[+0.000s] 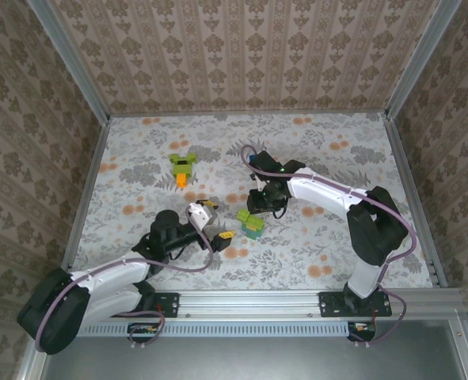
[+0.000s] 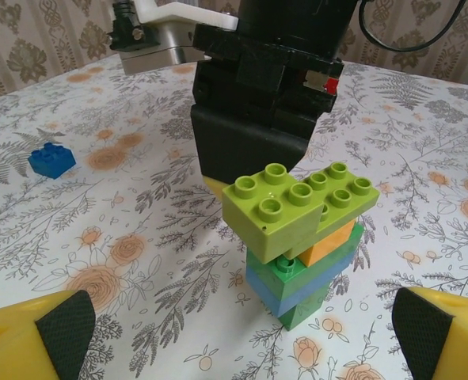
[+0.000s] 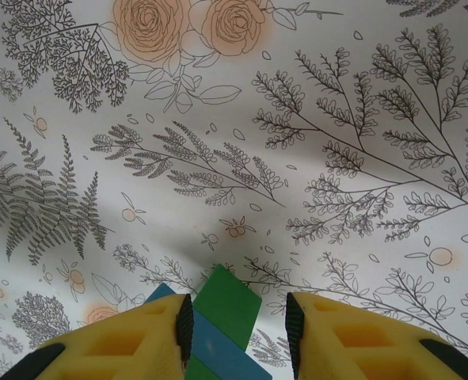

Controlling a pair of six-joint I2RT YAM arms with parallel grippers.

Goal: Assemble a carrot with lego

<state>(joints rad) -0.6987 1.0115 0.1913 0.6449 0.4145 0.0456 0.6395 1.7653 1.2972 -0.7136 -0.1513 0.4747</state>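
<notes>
The carrot (image 1: pixel 182 167), lime-green bricks with an orange tip, lies at the back left of the table. A tilted lego stack (image 2: pixel 301 237) has dark green at the bottom, then blue, green, orange and two lime bricks on top. My right gripper (image 3: pixel 239 321) is shut on this stack (image 3: pixel 226 317); its left pad presses the blue and green bricks, and the narrow bottom brick stands clear of the right pad. My left gripper (image 2: pixel 241 332) is wide open just to the left of the stack, with nothing between its fingers. From above, both grippers (image 1: pixel 219 220) (image 1: pixel 259 212) meet at the stack (image 1: pixel 251 225).
A loose blue brick (image 2: pixel 51 159) sits on the flowered tablecloth toward the back, behind my right gripper. Aluminium rails and patterned walls (image 1: pixel 87 198) close in the table on three sides. The right arm's black body (image 2: pixel 257 103) stands directly behind the stack.
</notes>
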